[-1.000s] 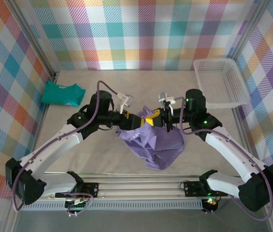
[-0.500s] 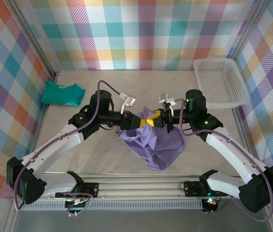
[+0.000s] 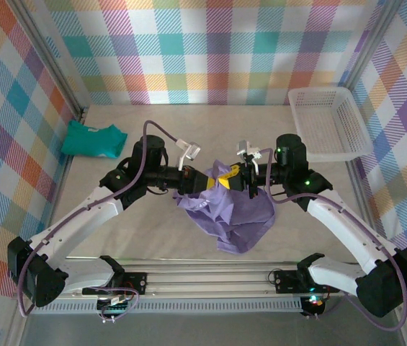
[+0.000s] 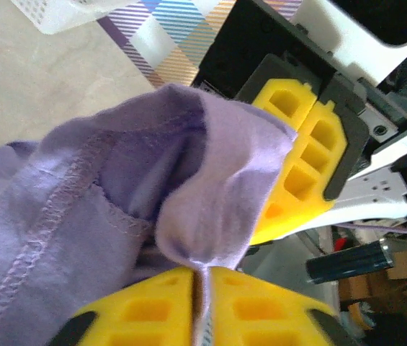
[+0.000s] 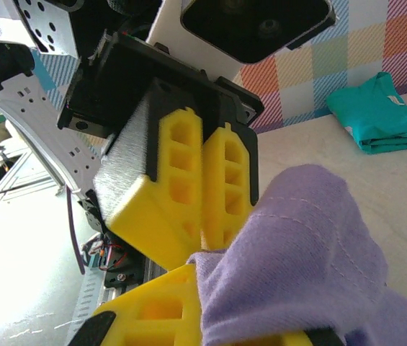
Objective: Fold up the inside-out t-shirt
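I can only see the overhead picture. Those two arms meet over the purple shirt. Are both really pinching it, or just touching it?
Observer: From the left wrist camera, the left gripper is shut, with a fold of the t-shirt squeezed between its yellow fingers.
Operator: And the other arm?
Observer: From the right wrist camera, the right gripper is shut on the cloth too. The fabric bunches up over its fingers.
Operator: Can you tell the shirt is inside out?
Observer: A raised stitched seam faces the left wrist camera, which fits an inside-out shirt.
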Available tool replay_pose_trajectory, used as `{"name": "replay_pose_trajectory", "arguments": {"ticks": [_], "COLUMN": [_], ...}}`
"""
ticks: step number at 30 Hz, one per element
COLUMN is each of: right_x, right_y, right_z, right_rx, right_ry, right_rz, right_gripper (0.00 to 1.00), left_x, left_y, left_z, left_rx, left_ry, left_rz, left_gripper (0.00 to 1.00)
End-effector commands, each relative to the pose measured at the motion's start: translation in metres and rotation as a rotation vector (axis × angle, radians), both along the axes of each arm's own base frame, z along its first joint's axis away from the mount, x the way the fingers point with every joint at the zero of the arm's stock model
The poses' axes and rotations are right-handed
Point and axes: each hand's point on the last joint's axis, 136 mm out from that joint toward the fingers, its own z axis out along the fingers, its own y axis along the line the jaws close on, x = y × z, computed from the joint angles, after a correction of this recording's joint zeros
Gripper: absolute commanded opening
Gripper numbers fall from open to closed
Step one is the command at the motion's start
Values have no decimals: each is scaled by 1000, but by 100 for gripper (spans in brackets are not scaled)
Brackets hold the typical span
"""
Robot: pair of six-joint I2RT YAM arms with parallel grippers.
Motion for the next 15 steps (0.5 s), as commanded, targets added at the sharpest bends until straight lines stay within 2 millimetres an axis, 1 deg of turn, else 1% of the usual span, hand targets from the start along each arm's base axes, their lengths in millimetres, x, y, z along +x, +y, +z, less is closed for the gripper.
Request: {"name": "replay_pose_trajectory", "arguments": {"ticks": [1,2,4,8,9,10,12,15], "right_x": [-7,-7,-4,12,14,15,14,19], "right_y": [-3,-4,-6,-11,-12,-12,-12,-16], "right_z": [11,10,5,-14,-18,-21,-27,-39], "right_rx": [23,20,5,-58,-65,-67,-55,-50], "right_ry": [-49,-48,-8,61,77,94,112,118], "right_rz": [15,6,-31,-154,-169,-175,-179,-236], "right_gripper": [0,0,0,0,0,0,0,0], "left_x": [5,6,7,-5,-9,-13,-20,-31], "left_y": [5,6,9,21,23,25,20,7], "left_z": [-4,-3,5,37,43,45,38,19], "left_rx": [26,27,16,-89,-116,-131,-119,-64], "left_ry": [-21,-27,-66,-210,-244,-267,-289,-258], "left_rz": [39,48,71,90,90,86,52,-21], "left_gripper": [4,0,0,0,0,0,0,1]}}
